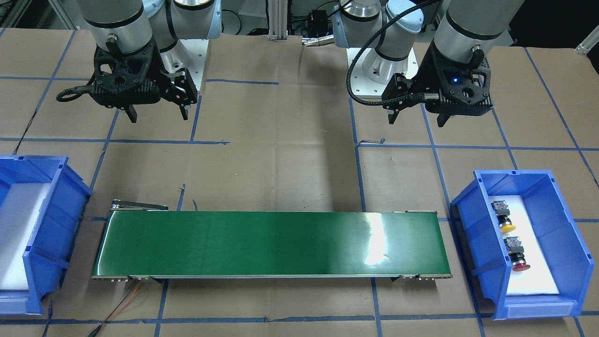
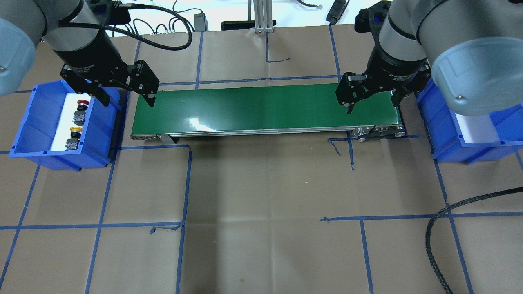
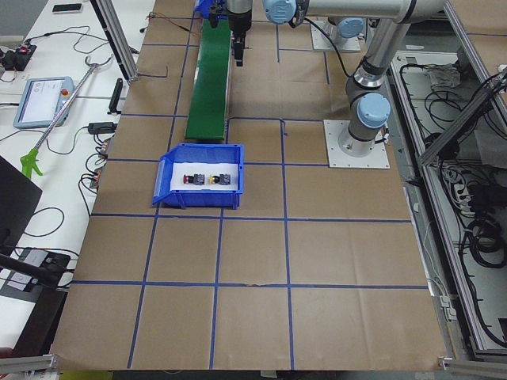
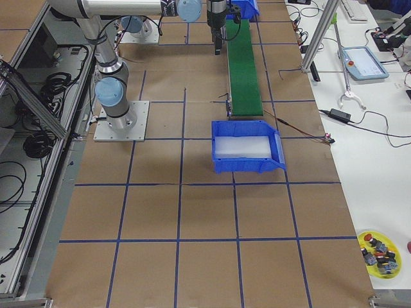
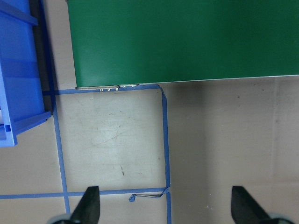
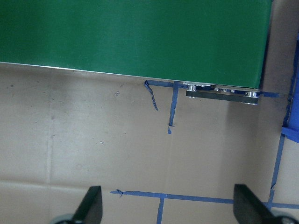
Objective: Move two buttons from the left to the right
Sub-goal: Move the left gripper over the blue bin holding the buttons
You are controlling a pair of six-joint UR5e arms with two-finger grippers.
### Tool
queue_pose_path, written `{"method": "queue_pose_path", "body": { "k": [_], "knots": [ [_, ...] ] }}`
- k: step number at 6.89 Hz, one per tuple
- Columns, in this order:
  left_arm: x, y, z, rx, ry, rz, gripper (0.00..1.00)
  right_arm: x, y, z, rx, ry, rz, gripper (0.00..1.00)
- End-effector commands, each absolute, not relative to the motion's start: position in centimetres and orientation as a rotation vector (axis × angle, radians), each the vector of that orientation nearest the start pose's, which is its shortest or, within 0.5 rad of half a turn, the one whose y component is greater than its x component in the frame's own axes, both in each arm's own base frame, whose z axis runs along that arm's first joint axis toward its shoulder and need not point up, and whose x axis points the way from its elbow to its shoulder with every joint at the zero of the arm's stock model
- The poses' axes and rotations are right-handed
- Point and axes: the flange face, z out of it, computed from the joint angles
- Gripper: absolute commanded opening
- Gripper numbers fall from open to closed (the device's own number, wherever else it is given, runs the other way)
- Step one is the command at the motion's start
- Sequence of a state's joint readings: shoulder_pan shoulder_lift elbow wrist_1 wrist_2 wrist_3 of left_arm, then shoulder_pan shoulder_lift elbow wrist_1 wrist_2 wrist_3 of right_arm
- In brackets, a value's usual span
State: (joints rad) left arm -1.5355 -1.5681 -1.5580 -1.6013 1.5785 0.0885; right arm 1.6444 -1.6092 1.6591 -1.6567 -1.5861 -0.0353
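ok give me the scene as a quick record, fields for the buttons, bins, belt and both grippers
yellow button: in left blue bin, on its white pad
red button: same bin, next to the yellow one, not touching
right blue bin: white pad, no button seen in it
green belt: between the bins, nothing on it
left gripper: open, empty, above the table
right gripper: open, empty, above the table
progress: no button carried over yet

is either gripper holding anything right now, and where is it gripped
Nothing is held. The left gripper and right gripper are open and empty; the red button and yellow button lie in the left bin.
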Motion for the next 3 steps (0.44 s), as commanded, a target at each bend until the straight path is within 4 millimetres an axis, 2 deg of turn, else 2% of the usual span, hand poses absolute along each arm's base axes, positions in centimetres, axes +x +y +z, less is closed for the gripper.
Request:
{"method": "queue_pose_path", "body": {
  "k": [1, 3],
  "knots": [
    [-11.52, -49.39, 49.17, 0.079, 3.134, 0.027, 1.0, 16.67, -46.81, 47.36, -0.171, 3.151, -0.063, 1.0],
    [-11.52, -49.34, 49.24, 0.082, 3.134, 0.025, 1.0, 16.67, -46.81, 47.36, -0.171, 3.151, -0.063, 1.0]
  ]
}}
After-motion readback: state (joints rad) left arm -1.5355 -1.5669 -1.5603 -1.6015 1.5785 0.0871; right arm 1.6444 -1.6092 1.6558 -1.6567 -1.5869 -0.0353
